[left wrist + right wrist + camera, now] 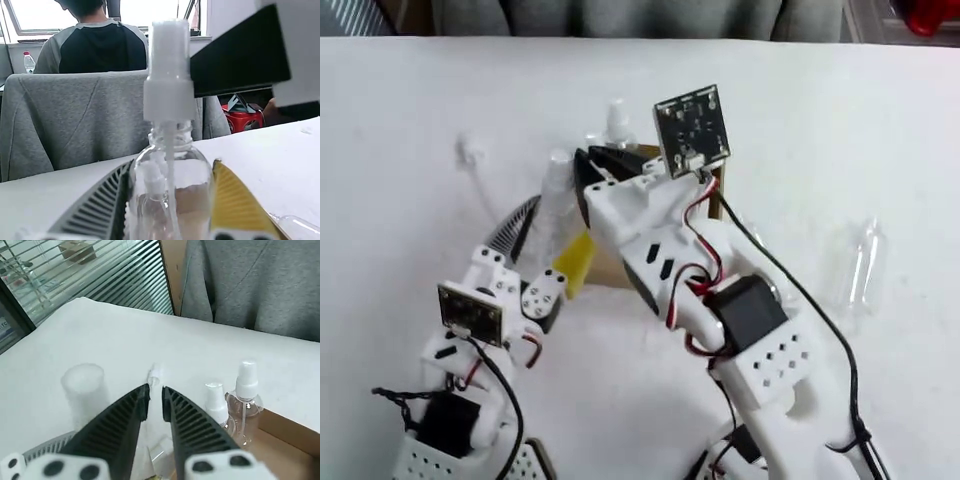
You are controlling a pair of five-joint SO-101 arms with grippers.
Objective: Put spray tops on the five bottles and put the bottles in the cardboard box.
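High view: left gripper (172, 170) clamps a capped bottle (556, 195) upright beside the cardboard box (285, 445). Right gripper (155, 392), jaws barely parted w/ nothing between, hangs by the box edge. Two capped bottles (244, 400) stand inside. A bare bottle (865, 262) & loose spray top (470, 153) lie on the white table (820, 120). Approx. halfway, by my judgement. Grey sofa (75, 115), window blinds (100, 265) behind.

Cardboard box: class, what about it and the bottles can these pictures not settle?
- Count of bottles in the cardboard box: high view, the right arm covers most of it; right wrist view, the right gripper and the edge cut it off.
- Base of the bottle in the left gripper: left wrist view, below the edge.
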